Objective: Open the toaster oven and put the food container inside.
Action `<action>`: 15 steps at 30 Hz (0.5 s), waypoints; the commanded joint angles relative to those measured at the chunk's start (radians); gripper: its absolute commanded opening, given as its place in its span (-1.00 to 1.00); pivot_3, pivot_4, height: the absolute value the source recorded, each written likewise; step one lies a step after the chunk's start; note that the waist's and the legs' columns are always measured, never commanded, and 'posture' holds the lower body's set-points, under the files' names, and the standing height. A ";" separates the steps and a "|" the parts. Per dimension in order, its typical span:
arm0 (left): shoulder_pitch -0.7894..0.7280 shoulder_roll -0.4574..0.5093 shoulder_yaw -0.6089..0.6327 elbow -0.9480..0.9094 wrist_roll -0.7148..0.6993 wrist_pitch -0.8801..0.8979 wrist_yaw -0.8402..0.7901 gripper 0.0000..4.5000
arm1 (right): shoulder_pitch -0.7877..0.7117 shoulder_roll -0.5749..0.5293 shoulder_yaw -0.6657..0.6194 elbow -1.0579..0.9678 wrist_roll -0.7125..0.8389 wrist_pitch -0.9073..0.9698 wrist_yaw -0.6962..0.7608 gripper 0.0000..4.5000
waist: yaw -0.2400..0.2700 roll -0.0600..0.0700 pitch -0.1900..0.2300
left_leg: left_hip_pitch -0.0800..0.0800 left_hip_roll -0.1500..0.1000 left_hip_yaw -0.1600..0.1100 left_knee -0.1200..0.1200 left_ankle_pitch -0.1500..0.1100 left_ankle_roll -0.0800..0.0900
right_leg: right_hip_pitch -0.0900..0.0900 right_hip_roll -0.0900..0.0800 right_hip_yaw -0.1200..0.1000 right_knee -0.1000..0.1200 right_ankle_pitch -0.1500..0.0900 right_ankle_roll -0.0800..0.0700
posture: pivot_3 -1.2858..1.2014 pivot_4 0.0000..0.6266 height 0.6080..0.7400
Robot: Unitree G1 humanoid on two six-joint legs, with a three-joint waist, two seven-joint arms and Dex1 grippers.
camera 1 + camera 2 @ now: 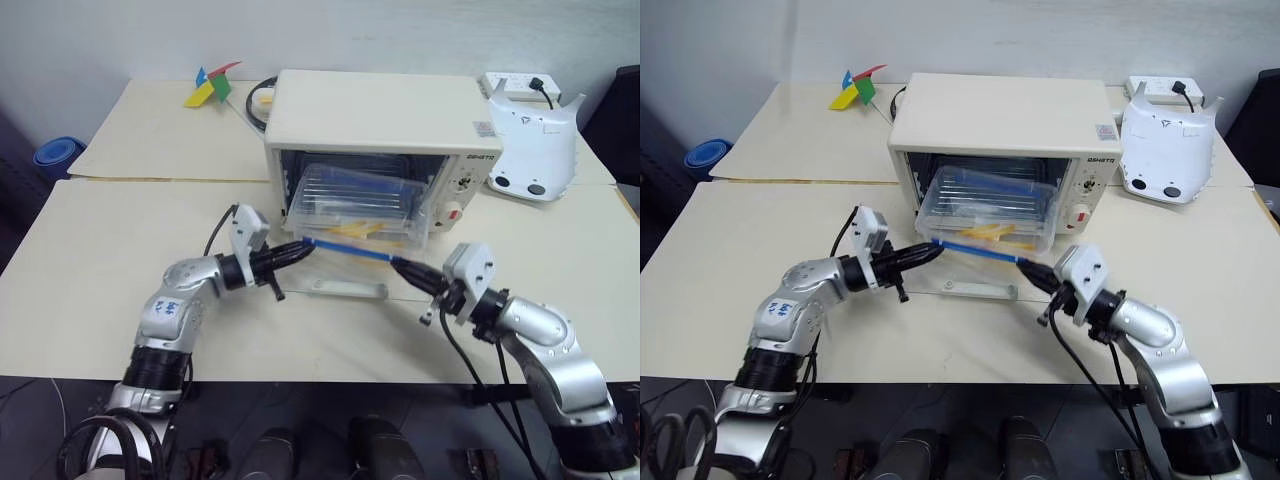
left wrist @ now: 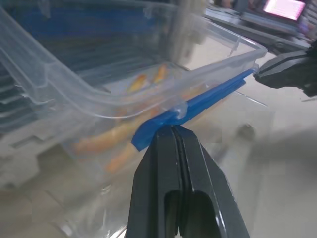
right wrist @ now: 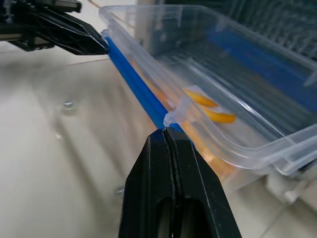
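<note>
- Your cream-white boxy toaster oven (image 1: 380, 125) stood on the pale bench (image 1: 100, 260) with its glass door (image 1: 345, 287) already folded down flat.
- The clear rectangular plastic food container (image 1: 355, 205), with yellow-orange strips inside, sat partly in the oven mouth, its near side jutting out over the door.
- Your left gripper (image 1: 303, 247) was pressed together at one end of the container's near blue strip clip (image 1: 350, 250); your right gripper (image 1: 400, 266) was likewise closed at the other end.
- I judged you were mid-insertion: opening was done, placing was not.
- Next, you needed to push both ends evenly, keeping the container level, until it cleared the door.
</note>
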 commanded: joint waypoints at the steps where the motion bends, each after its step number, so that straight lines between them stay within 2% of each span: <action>1: -0.044 -0.043 0.005 0.057 0.051 -0.074 0.067 -1.00 | -0.099 0.038 0.007 0.106 -0.064 -0.070 -0.029 -1.00 | -0.001 0.000 0.000 | 0.000 0.000 0.000 0.000 0.000 0.000 | 0.000 0.000 0.000 0.000 0.000 0.000 | 0.03 -0.52 1.00; 6: -0.120 -0.135 0.020 0.183 0.094 -0.169 0.154 -1.00 | -0.230 0.110 0.023 0.273 -0.141 -0.133 -0.081 -1.00 | 0.000 0.000 0.000 | -0.002 -0.001 0.001 0.001 0.000 0.000 | -0.002 0.000 0.000 0.001 0.000 0.000 | 0.03 -0.52 1.00; 9: -0.155 -0.154 0.028 0.247 0.120 -0.215 0.190 -1.00 | -0.271 0.139 0.025 0.336 -0.168 -0.166 -0.097 -1.00 | -0.006 -0.001 -0.001 | -0.012 -0.001 0.002 0.006 0.000 0.000 | -0.013 -0.001 0.001 0.006 0.000 0.000 | 0.03 -0.52 1.00; 11: -0.161 -0.149 0.023 0.259 0.123 -0.217 0.175 -1.00 | -0.277 0.146 0.023 0.346 -0.168 -0.177 -0.088 -1.00 | -0.012 -0.001 -0.001 | -0.014 -0.001 0.003 0.009 0.000 0.000 | -0.018 -0.001 0.001 0.011 0.000 0.000 | 0.03 -0.52 1.00; 14: -0.114 -0.058 -0.015 0.141 0.127 -0.194 0.062 -1.00 | -0.221 0.114 -0.004 0.230 -0.081 -0.143 -0.003 -1.00 | -0.026 0.000 -0.001 | -0.014 -0.001 0.003 0.009 0.000 0.000 | -0.018 -0.001 0.001 0.011 0.000 0.000 | 0.03 -0.52 1.00; 15: -0.091 -0.025 -0.009 0.078 0.093 -0.160 0.017 -0.92 | -0.191 0.084 -0.011 0.177 -0.047 -0.144 0.051 -1.00 | -0.026 0.000 -0.001 | -0.014 -0.001 0.003 0.009 0.000 0.000 | -0.018 -0.001 0.002 0.011 0.000 0.000 | 0.03 -0.52 1.00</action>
